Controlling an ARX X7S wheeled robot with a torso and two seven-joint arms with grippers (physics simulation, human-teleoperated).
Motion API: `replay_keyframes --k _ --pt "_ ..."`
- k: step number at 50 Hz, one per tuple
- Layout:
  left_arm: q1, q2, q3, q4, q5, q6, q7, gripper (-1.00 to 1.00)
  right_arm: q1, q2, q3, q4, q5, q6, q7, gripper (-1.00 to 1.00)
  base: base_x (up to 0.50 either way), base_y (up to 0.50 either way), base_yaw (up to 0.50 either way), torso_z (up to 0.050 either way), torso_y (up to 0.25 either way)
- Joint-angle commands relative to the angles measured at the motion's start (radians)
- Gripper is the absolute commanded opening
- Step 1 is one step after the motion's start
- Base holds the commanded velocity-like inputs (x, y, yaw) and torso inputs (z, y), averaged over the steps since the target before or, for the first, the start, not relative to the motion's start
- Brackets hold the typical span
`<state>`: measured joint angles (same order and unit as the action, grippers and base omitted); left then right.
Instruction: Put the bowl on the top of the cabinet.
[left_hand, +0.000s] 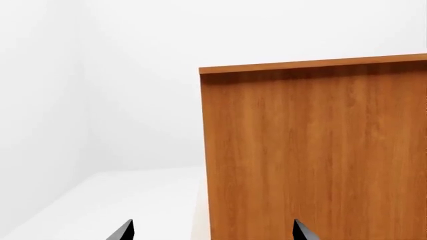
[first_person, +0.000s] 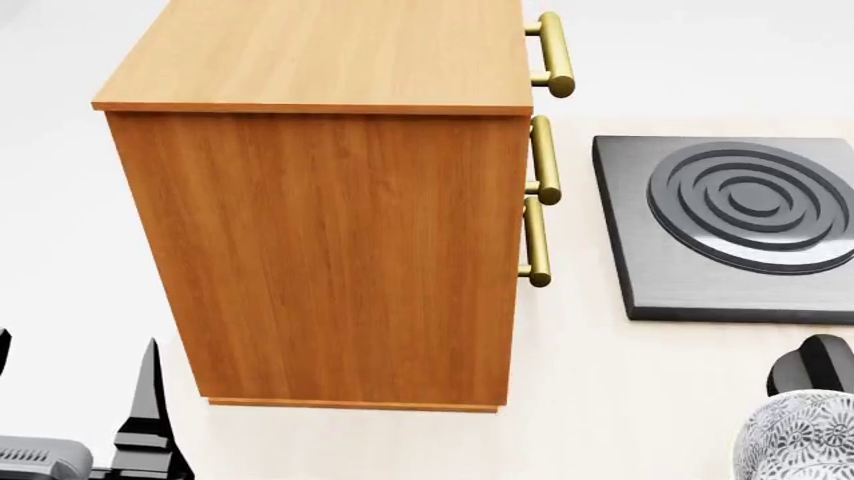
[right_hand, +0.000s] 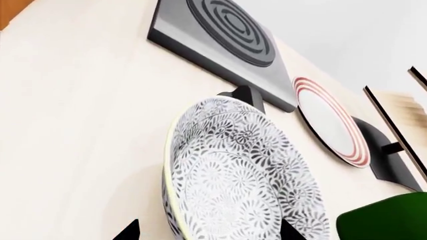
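While the bowl (right_hand: 240, 175) is framed between its spread fingertips, the right end effector (right_hand: 210, 232) grasps nothing. The left end effector (left_hand: 212, 231) is held released beside the cabinet (left_hand: 313, 150).

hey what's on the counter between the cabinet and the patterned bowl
Nothing stands there. In the head view, the stretch from the cabinet to the bowl at the lower right is bare pale counter; the dark ringed burner plate sits farther back.
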<state>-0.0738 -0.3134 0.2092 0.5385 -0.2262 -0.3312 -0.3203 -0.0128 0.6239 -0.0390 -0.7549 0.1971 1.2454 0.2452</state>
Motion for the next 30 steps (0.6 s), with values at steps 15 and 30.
replay_keyframes --k 15,30 --pt "0.005 -0.008 0.009 0.003 0.002 0.009 -0.011 1.00 0.005 -0.006 -0.004 0.043 0.000 -0.027 0.004 1.00 0.00 0.00 0.00 0.000 0.000" --pt "0.003 -0.012 0.015 -0.005 0.008 0.016 -0.018 1.00 0.010 -0.005 0.001 0.065 -0.002 -0.042 0.007 1.00 0.00 0.00 0.00 0.000 0.000"
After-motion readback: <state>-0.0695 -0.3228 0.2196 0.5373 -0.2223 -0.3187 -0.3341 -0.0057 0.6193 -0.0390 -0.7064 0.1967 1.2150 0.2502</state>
